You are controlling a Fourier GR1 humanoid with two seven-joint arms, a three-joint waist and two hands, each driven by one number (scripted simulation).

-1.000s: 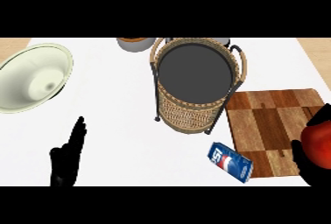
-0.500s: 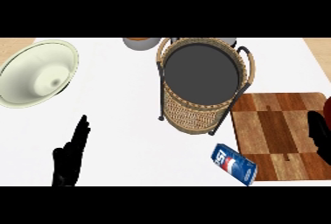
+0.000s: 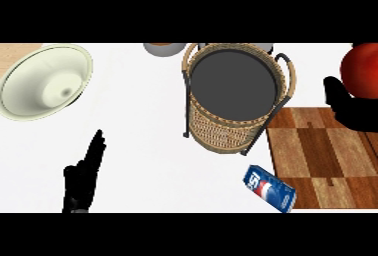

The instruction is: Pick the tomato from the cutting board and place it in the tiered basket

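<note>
A red tomato (image 3: 362,69) shows at the right edge, held up above the wooden cutting board (image 3: 321,155) by my right hand (image 3: 353,107), whose thumb and fingers curl round its lower side. The tomato hangs just right of the wicker tiered basket (image 3: 235,95), level with its dark top tray. My left hand (image 3: 83,176) rests open at the lower left, fingers straight and pointing up, far from the basket.
A large cream bowl (image 3: 44,81) lies at the far left. A grey cup (image 3: 165,48) peeks out behind the basket. A blue and white can (image 3: 270,188) lies beside the board's front left corner.
My right hand has lifted the tomato from low at the right edge up to the height of the basket's top tray. The view has shifted slightly. The left hand is unchanged.
</note>
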